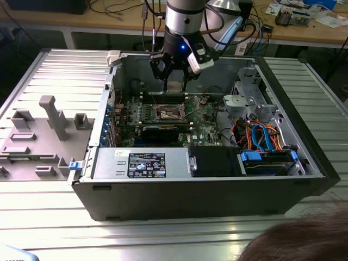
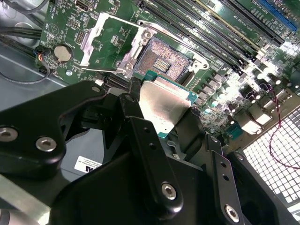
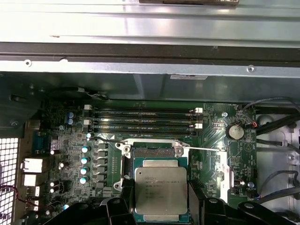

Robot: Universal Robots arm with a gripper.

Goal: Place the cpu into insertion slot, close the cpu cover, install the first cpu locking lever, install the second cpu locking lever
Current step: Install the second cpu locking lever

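My gripper hangs inside the open computer case, shut on the cpu, a flat square chip with a dull silver top. In both wrist views the cpu sits between black fingers, held a little above the insertion slot. The slot's dark pin field shows bare on the green board. The cpu cover is swung open beside the slot. Two thin wire levers stand loose at the slot's edges.
Long memory slots run beside the socket. A black graphics card lies toward the front, then the power supply and coloured cables. Case walls surround the board. A grey fixture tray is at the exterior view's left; a person's hair is at the bottom.
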